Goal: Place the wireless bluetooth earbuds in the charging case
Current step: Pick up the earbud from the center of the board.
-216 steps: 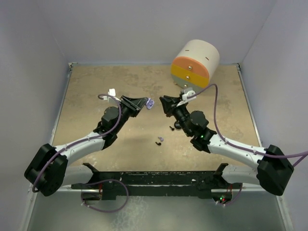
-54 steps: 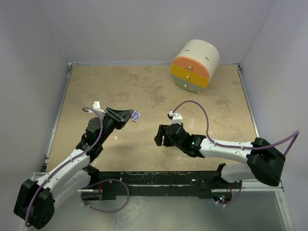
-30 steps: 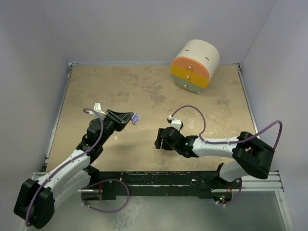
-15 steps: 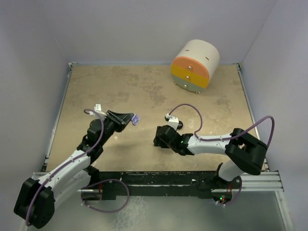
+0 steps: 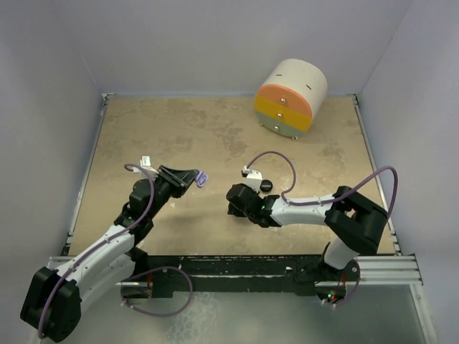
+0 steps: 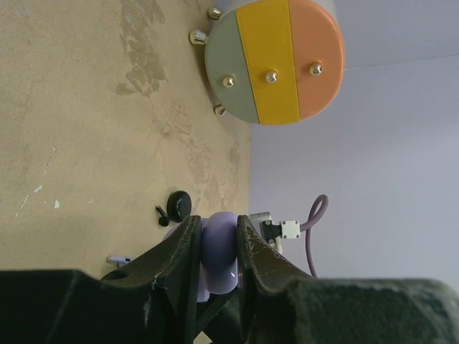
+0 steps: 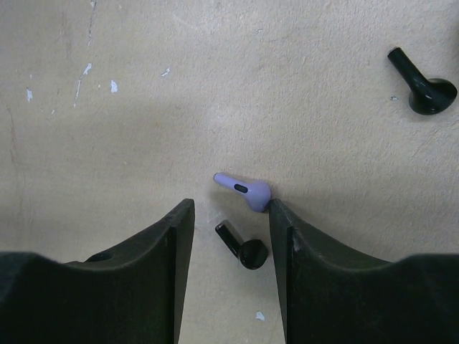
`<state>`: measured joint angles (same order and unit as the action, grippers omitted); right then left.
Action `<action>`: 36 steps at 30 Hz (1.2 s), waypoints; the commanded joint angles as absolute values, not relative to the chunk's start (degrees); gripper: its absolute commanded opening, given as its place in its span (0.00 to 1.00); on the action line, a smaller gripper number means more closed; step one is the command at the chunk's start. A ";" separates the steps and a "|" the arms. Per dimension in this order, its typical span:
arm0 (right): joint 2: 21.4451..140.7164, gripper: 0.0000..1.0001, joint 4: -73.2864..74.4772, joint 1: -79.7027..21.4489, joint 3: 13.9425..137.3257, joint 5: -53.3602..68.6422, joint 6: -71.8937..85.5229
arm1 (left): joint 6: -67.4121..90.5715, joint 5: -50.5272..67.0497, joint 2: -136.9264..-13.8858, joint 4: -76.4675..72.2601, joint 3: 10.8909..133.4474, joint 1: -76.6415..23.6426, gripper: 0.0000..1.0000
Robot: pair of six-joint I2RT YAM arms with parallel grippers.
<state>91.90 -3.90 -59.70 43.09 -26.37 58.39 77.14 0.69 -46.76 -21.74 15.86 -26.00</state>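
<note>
My left gripper (image 5: 195,177) is shut on a lavender charging case (image 5: 202,177), held above the table; the case (image 6: 219,251) sits pinched between the jaws in the left wrist view. My right gripper (image 7: 231,208) is open and low over the table (image 5: 179,136). A black earbud (image 7: 242,247) lies between its jaws. A lavender earbud (image 7: 244,190) lies just ahead, its head touching the right fingertip (image 7: 278,209). Another black earbud (image 7: 424,87) lies further off to the upper right. In the top view the right gripper (image 5: 233,203) hides the earbuds beneath it.
A black round puck (image 5: 266,185) lies just behind the right gripper; it also shows in the left wrist view (image 6: 179,204). A round drum (image 5: 290,97) with orange, yellow and green drawers stands at the back right. Grey walls enclose the table.
My right gripper has shifted slightly left and stretched out low over the earbuds. My left gripper holds the lavender case almost still.
</note>
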 commanded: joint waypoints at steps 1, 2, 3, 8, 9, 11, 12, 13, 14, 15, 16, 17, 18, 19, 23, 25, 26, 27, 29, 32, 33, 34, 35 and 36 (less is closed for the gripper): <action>93.93 0.49 1.11 -59.66 44.04 -28.34 58.57 | 76.98 0.97 -45.53 -24.51 15.87 -25.86 0.00; 93.95 0.49 1.25 -59.66 43.96 -28.42 58.62 | 76.91 0.97 -45.47 -24.53 15.79 -25.89 0.00; 93.88 0.48 1.51 -59.63 43.86 -28.74 58.69 | 76.86 0.92 -45.44 -24.47 15.76 -25.91 0.00; 94.13 0.48 3.37 -59.51 44.46 -30.10 59.06 | 76.99 0.49 -45.09 -24.45 15.27 -25.91 0.00; 94.13 0.48 3.08 -59.49 44.65 -29.98 58.83 | 77.00 0.45 -45.09 -24.53 15.24 -25.91 0.00; 94.33 0.48 2.82 -59.42 45.19 -29.95 58.40 | 77.04 0.44 -45.17 -24.62 15.19 -25.89 0.00; 94.57 0.48 2.67 -59.29 45.64 -29.97 58.10 | 77.00 0.44 -45.18 -24.70 15.19 -25.88 0.00; 94.91 0.48 2.56 -59.20 46.10 -30.05 58.00 | 77.06 0.51 -45.15 -24.64 15.09 -25.96 0.00; 95.25 0.48 2.41 -59.16 46.54 -30.04 57.83 | 77.10 0.48 -45.05 -24.65 15.05 -25.86 0.00; 95.49 0.48 2.53 -59.06 46.90 -30.02 57.80 | 77.08 0.52 -44.95 -24.68 14.90 -25.92 0.00; 95.56 0.48 2.91 -59.06 47.42 -30.23 58.18 | 77.15 0.53 -44.77 -24.61 14.80 -25.93 0.00; 95.31 0.48 3.08 -59.02 47.51 -30.21 58.37 | 77.09 0.51 -44.60 -24.47 14.70 -25.96 0.00; 94.78 0.49 2.91 -59.02 47.41 -29.97 58.37 | 77.08 0.46 -44.33 -24.31 14.71 -25.88 0.00; 94.11 0.49 2.68 -59.06 47.15 -29.64 58.29 | 77.11 0.44 -44.22 -24.18 14.68 -25.86 0.00; 91.23 0.60 2.57 -59.04 45.81 -28.57 58.57 | 77.14 0.27 -44.11 -24.01 14.48 -25.95 0.00; 90.41 0.64 2.99 -59.06 45.36 -28.50 59.00 | 77.10 0.27 -44.19 -24.21 14.37 -25.90 0.00; 90.16 0.64 2.91 -59.06 45.09 -28.70 58.94 | 77.12 0.26 -44.21 -24.23 14.34 -25.93 0.00; 89.91 0.65 2.25 -59.12 44.82 -28.36 58.78 | 77.08 0.26 -44.29 -24.33 14.37 -25.92 0.00; 89.60 0.65 0.70 -59.28 44.14 -26.65 58.57 | 77.13 0.18 -44.38 -24.27 14.40 -25.86 0.00; 89.63 0.66 -2.68 -59.63 42.94 -24.36 58.45 | 77.06 0.17 -44.55 -24.40 14.53 -25.89 0.00; 89.79 0.65 -3.72 -59.78 42.67 -23.75 58.51 | 77.00 0.15 -44.56 -24.47 14.56 -25.87 0.00; 90.07 0.66 -4.79 -59.95 42.45 -23.20 58.55 | 77.00 0.22 -44.56 -24.52 14.65 -25.91 0.00; 90.66 0.66 -5.81 -60.07 42.35 -22.64 58.54 | 77.04 0.18 -44.47 -24.39 14.62 -25.93 0.00; 91.03 0.66 -6.66 -60.16 42.41 -22.02 58.56 | 77.06 0.18 -44.34 -24.42 14.60 -25.92 0.00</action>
<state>90.72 -2.28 -59.44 43.35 -25.17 58.13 77.19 0.62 -44.88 -21.69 14.74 -26.00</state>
